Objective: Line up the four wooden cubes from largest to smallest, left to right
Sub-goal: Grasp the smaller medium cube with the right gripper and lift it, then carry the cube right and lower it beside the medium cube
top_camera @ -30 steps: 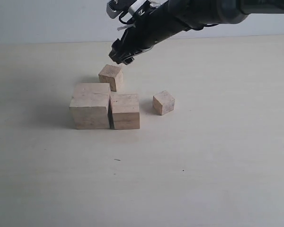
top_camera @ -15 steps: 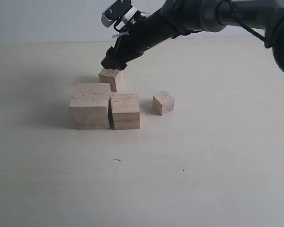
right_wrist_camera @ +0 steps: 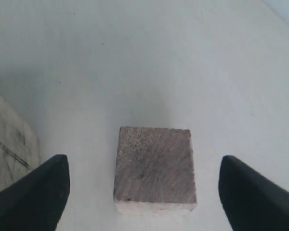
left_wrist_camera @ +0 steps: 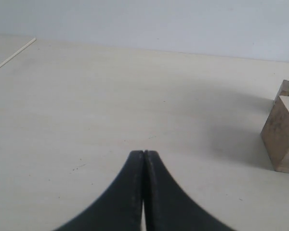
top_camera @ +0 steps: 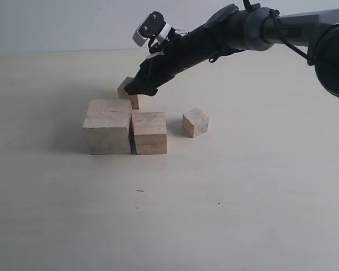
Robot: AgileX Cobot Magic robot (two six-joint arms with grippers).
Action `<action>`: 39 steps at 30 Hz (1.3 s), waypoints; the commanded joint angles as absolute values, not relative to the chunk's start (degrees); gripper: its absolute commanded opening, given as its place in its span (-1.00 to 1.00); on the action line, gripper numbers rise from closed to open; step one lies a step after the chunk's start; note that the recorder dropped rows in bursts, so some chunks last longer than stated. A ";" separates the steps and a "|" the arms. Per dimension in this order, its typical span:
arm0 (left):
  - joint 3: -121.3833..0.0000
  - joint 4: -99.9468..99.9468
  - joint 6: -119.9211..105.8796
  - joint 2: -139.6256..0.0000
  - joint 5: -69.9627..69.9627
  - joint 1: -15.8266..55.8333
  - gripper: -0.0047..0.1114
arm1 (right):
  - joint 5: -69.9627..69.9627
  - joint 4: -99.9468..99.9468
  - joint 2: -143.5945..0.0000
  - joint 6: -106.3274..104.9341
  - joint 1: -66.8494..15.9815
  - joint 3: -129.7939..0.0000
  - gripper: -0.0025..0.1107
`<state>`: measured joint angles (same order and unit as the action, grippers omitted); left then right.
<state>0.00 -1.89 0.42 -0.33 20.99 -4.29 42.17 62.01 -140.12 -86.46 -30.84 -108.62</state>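
1. The largest pale beige wooden cube [top_camera: 107,132] stands on the pale desk [top_camera: 243,197]. The second-largest pale wooden cube [top_camera: 150,134] sits just beside its right face, seen from the exterior camera. I'd call the first two places of the row filled.
2. The smallest pale wooden cube [top_camera: 195,122] lies farther right of the largest cube. It is apart from the pair, turned at an angle, with a gap where another cube could go.
3. The third, mid-small pale wooden cube [right_wrist_camera: 154,166] stands behind the largest cube's rear right corner, out of line. By my reckoning, what is left is to bring it into that gap and perhaps square up the smallest.
4. The black right gripper [top_camera: 137,87] hangs low over this third cube with its jaws spread wide. One jaw is on each side and, in its wrist view, neither touches the wood, so nothing is gripped yet.
5. The black left gripper [left_wrist_camera: 143,192] has its jaws pressed together on nothing, over bare desk.
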 commanded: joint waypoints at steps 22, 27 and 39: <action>0.00 -1.75 0.46 0.00 20.29 -3.85 -0.92 | 39.96 66.08 -143.76 -91.96 -30.65 -109.02 0.19; 0.00 -1.75 0.46 0.00 20.29 -3.85 -0.92 | 40.41 65.35 -141.85 -90.87 -30.65 -109.02 -0.73; 0.00 -1.75 0.46 0.00 20.29 -3.85 -0.92 | 69.96 35.04 -124.64 -73.70 -25.90 -109.02 -0.96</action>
